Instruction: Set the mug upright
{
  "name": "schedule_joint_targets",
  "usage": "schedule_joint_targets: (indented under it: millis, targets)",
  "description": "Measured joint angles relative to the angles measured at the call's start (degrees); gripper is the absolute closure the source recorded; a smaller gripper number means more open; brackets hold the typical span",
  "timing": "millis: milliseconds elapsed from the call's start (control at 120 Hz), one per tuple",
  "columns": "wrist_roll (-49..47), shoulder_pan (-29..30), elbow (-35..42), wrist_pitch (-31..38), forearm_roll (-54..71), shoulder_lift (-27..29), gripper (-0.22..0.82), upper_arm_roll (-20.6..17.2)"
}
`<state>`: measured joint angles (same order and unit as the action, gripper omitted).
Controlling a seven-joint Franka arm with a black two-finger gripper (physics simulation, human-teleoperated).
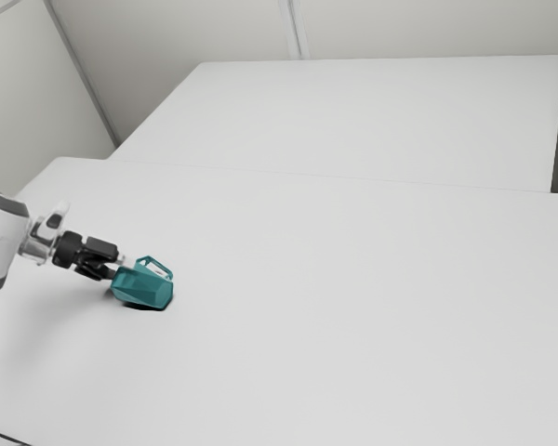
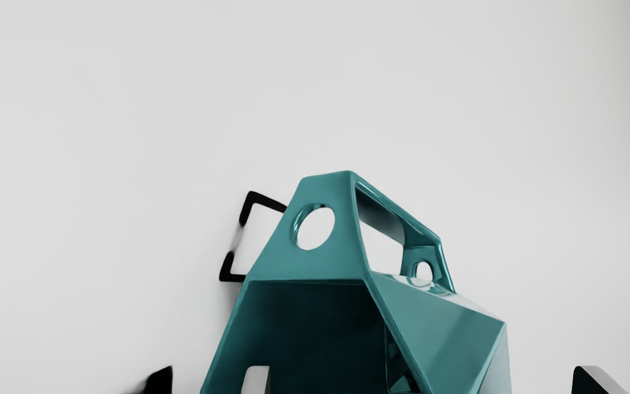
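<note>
The teal faceted mug (image 1: 144, 288) lies on its side on the table in the exterior view, its handle up. My gripper (image 1: 117, 268) is at the mug's end nearest the arm. In the wrist view the mug (image 2: 441, 328) shows its dark mouth facing my hand, the handle with its round holes above. My gripper (image 2: 421, 382) stands open there: one fingertip (image 2: 256, 380) overlaps the mouth, the other (image 2: 594, 380) is outside the mug's wall with a gap beside it. How deep the first finger reaches is unclear.
The white table (image 1: 353, 307) extends around the mug, and a second white surface (image 1: 353, 121) adjoins its far edge in the exterior view. Pale walls stand behind. Dark shadows fall beside the mug in the wrist view.
</note>
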<state>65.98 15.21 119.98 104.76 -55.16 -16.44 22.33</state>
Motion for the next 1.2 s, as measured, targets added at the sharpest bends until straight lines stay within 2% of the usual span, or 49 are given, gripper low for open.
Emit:
schedule_joint_targets:
  millis: [300,367,558,675,833,1200]
  targets:
    - [5.55,-0.97,1.82,0.27,-2.91,0.11,0.02,-0.59]
    - [6.4,-1.08,1.97,0.5,-3.18,0.1,0.11,-0.61]
    - [8.02,-1.08,2.03,0.84,-3.4,0.12,0.51,-0.56]
    - [8.65,-1.07,2.03,1.2,-3.32,0.14,0.62,-0.62]
    - [9.27,-1.08,1.99,1.61,-3.22,0.17,0.69,-0.68]
    - [9.88,-1.8,1.45,-0.38,-3.36,3.2,0.76,-1.13]
